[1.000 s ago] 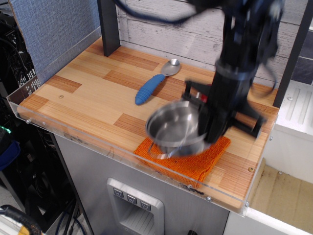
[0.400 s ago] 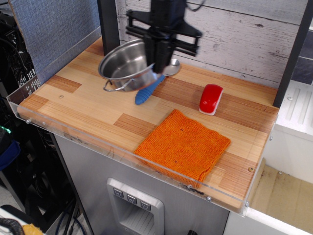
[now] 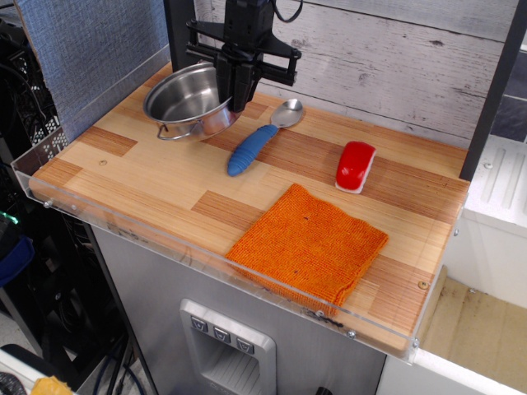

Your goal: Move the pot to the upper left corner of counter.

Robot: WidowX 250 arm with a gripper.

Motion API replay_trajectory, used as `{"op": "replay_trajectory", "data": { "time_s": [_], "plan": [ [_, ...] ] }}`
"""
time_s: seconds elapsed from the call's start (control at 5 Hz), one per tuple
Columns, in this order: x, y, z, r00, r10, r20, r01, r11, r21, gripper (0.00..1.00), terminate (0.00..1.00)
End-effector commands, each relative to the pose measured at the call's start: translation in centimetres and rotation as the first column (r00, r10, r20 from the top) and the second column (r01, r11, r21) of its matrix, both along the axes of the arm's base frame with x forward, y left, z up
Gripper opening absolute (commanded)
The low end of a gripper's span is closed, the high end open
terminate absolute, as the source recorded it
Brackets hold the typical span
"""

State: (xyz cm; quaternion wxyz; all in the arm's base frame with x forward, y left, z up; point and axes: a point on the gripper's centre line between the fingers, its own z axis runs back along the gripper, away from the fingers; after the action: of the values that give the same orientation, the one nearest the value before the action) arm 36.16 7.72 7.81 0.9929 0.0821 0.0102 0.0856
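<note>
The shiny steel pot with wire loop handles hangs tilted over the back left part of the wood-plank counter, close above the surface. My black gripper comes down from above and is shut on the pot's right rim. The pot's other handle is at its back rim, left of the gripper; the left front handle shows.
A blue-handled metal spoon lies just right of the pot. A red object sits at the right. An orange knitted cloth lies at the front. A dark post and wall stand behind the pot; a clear acrylic edge runs along the left.
The gripper carried the pot from above the orange cloth to the back left of the counter, then further left and lower. The red object, earlier hidden, now shows.
</note>
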Motion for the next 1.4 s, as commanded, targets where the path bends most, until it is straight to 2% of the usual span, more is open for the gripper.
{"op": "replay_trajectory", "data": {
  "time_s": [0.0,0.4,0.8,1.0,1.2],
  "plan": [
    [2.3,2.7,1.0,0.997,0.072,0.030,-0.072,0.997,0.025,0.00,0.00],
    [4.4,5.0,-0.3,0.995,0.102,-0.004,-0.102,0.993,0.055,0.00,0.00],
    [5.3,6.4,-1.9,0.994,0.103,-0.035,-0.100,0.991,0.087,0.00,0.00],
    [5.3,6.5,-2.5,0.994,0.100,-0.053,-0.096,0.993,0.074,0.00,0.00],
    [5.3,5.0,-3.3,0.993,0.095,-0.072,-0.091,0.994,0.063,0.00,0.00]
  ]
}}
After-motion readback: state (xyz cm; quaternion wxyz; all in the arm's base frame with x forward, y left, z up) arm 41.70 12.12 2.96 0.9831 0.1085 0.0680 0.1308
